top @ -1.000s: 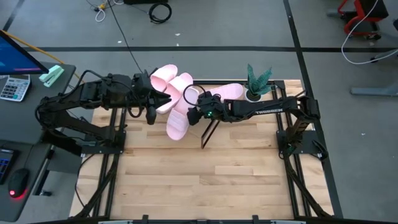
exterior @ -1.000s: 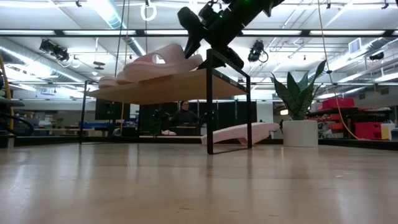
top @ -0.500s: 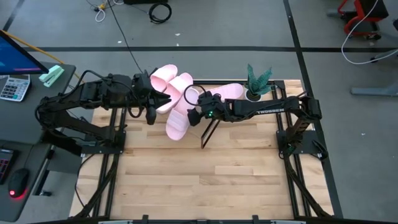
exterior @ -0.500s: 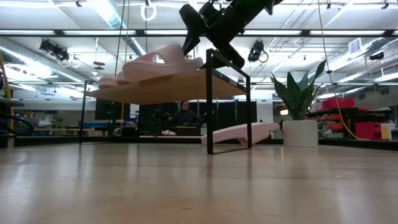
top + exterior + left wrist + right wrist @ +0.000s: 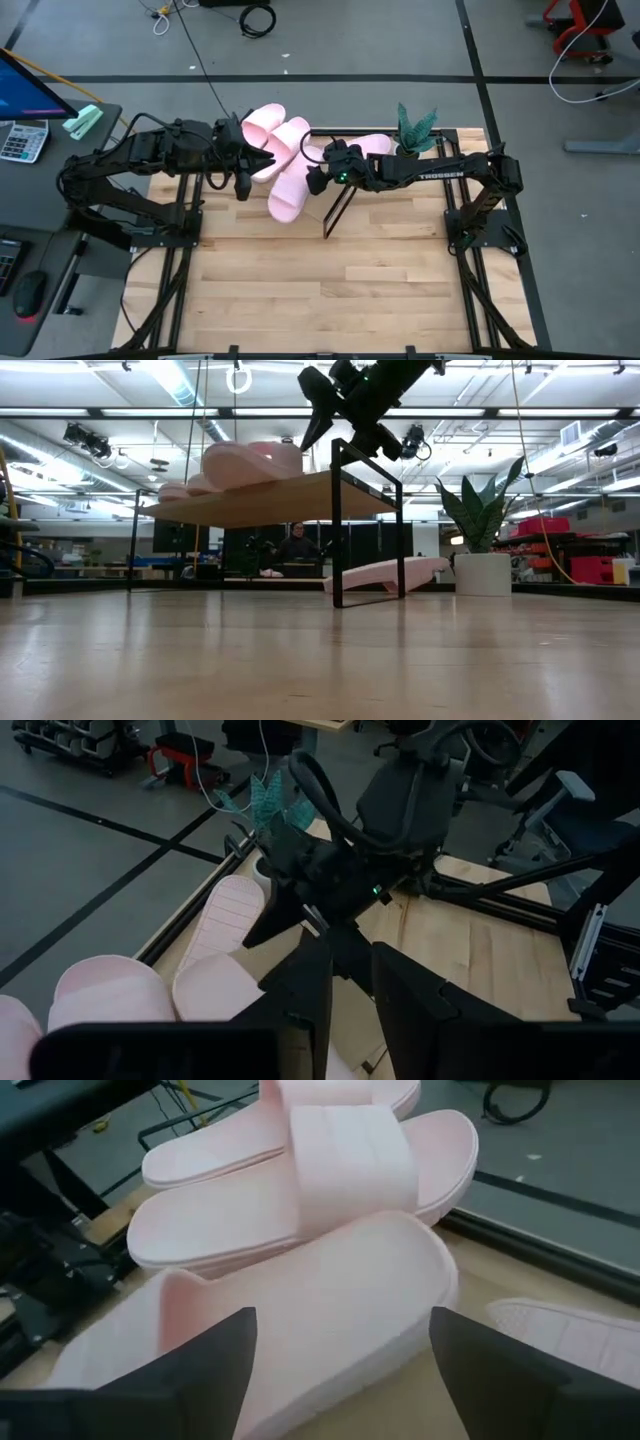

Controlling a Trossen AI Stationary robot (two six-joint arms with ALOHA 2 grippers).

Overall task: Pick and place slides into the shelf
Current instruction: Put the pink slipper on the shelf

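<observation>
Three slides (image 5: 278,160) lie on top of the shelf (image 5: 290,500), close together and overlapping, at its end nearer the left arm; in the right wrist view one slide (image 5: 300,1315) lies just in front of the fingers, strap up, and two more lie behind it, touching it; a fourth slide (image 5: 385,573) lies flat on the worktop (image 5: 330,290) beyond the shelf, near the plant pot (image 5: 483,572).

The right tool (image 5: 316,180) hovers over the shelf beside the nearest slide; its fingers (image 5: 215,1350) stand wide apart, both clear of that slide, and they hold nothing; in the low view it hangs above the shelf's black end frame (image 5: 338,520), tilted down.

The left tool (image 5: 268,160) is at the other side of the pile, over the slides; its fingers (image 5: 310,985) stand nearly together with a narrow gap; I cannot tell if they clamp anything.

A person sits far behind the worktop.
</observation>
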